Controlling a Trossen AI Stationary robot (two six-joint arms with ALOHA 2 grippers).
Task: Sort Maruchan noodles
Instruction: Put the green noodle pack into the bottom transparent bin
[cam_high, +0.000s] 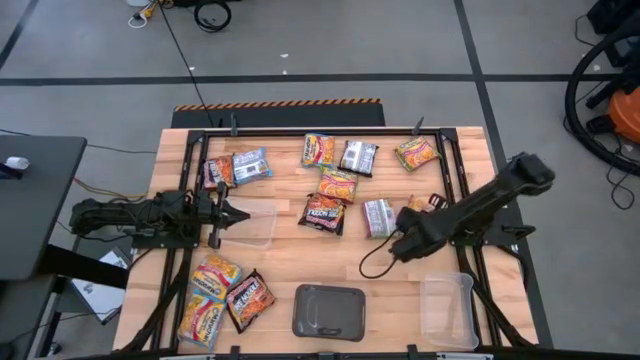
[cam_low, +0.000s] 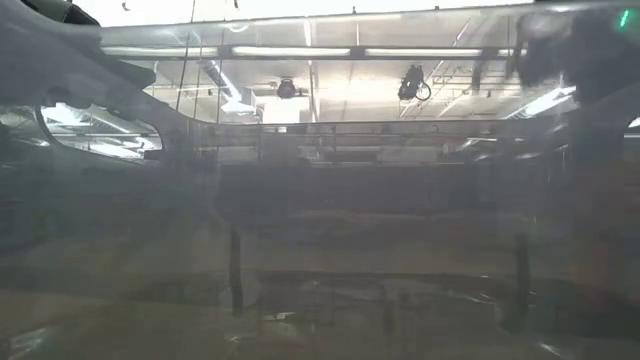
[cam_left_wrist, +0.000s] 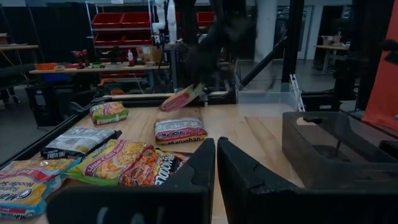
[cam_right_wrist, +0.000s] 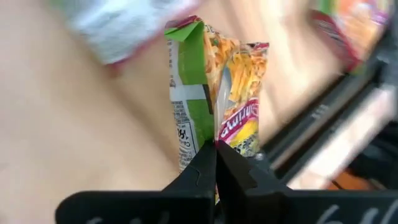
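Right wrist view: the right gripper (cam_right_wrist: 216, 148) pinches a light, crinkly yellow-green plastic noodle packet (cam_right_wrist: 217, 87) by its edge. It will likely flex and could slip; a flat seam seems safest. The left gripper (cam_left_wrist: 216, 155) waits pressed together.

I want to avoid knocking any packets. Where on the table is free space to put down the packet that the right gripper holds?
The right gripper holds a yellow-green packet. Bare wood lies between the grey tray and the right clear tub, and between the tray and the middle packets. The far edge and the front-left corner are crowded.

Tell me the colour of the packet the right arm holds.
Green and yellow-orange packet, clearest in the right wrist view.
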